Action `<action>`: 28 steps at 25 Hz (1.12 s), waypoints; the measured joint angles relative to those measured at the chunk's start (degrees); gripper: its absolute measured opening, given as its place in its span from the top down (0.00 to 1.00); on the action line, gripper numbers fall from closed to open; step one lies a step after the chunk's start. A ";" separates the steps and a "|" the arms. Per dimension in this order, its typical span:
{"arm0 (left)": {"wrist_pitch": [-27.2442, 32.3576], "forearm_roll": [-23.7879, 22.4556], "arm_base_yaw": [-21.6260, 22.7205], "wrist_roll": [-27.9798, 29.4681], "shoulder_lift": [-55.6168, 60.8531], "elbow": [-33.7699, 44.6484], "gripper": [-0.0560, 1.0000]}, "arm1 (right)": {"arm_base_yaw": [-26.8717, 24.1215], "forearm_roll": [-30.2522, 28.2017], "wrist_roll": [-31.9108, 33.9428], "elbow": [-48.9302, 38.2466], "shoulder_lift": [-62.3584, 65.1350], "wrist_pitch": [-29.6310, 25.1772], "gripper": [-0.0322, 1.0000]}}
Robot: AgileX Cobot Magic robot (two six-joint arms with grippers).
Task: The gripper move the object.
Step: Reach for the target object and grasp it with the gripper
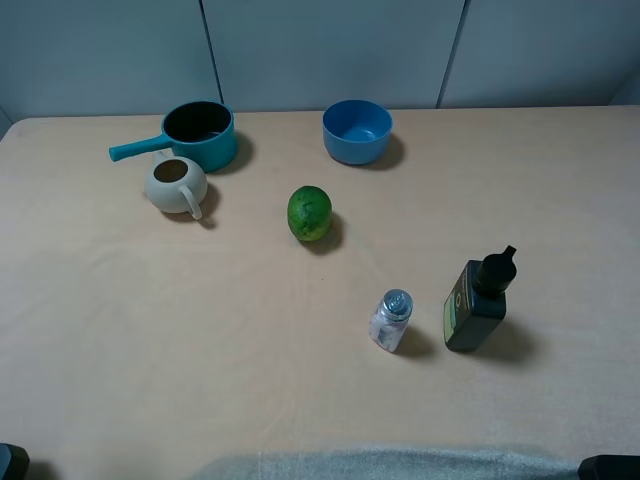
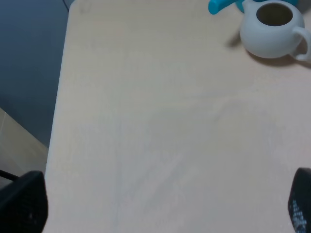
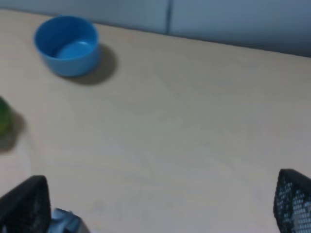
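The object is a small round green fruit lying on the tan table near its middle, in front of the blue bowl. A sliver of it shows at the edge of the right wrist view. My left gripper is open and empty over bare table, far from the fruit. My right gripper is open and empty, also well away from the fruit. In the exterior high view only dark bits of the arms show at the bottom left corner and the bottom right corner.
A teal saucepan and a white pitcher stand at the back left. A small glass shaker and a dark green bottle stand front right of the fruit. The table's left edge shows in the left wrist view.
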State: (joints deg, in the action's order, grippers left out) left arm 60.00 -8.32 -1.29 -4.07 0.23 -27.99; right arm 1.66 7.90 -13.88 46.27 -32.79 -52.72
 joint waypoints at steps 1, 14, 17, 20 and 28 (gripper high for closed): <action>0.00 0.00 0.00 0.00 0.00 0.00 0.01 | 0.00 1.55 -1.36 1.12 -2.21 0.00 0.30; 0.00 0.00 0.00 0.00 0.00 0.00 0.01 | 7.80 7.58 -8.37 11.04 -26.18 1.57 0.30; 0.00 0.00 0.00 0.00 0.00 0.00 0.01 | 11.43 6.22 -6.58 13.66 -30.85 2.17 0.30; 0.00 0.00 0.00 0.00 0.00 0.00 0.01 | 14.87 4.36 -3.87 16.20 -34.87 2.48 0.30; 0.00 0.00 0.00 0.00 0.00 0.00 0.01 | 22.48 1.02 2.74 21.71 -41.48 2.45 0.30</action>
State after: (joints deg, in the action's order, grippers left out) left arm 60.00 -8.32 -1.29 -4.07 0.23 -27.99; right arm 24.13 8.93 -11.14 67.99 -74.27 -50.27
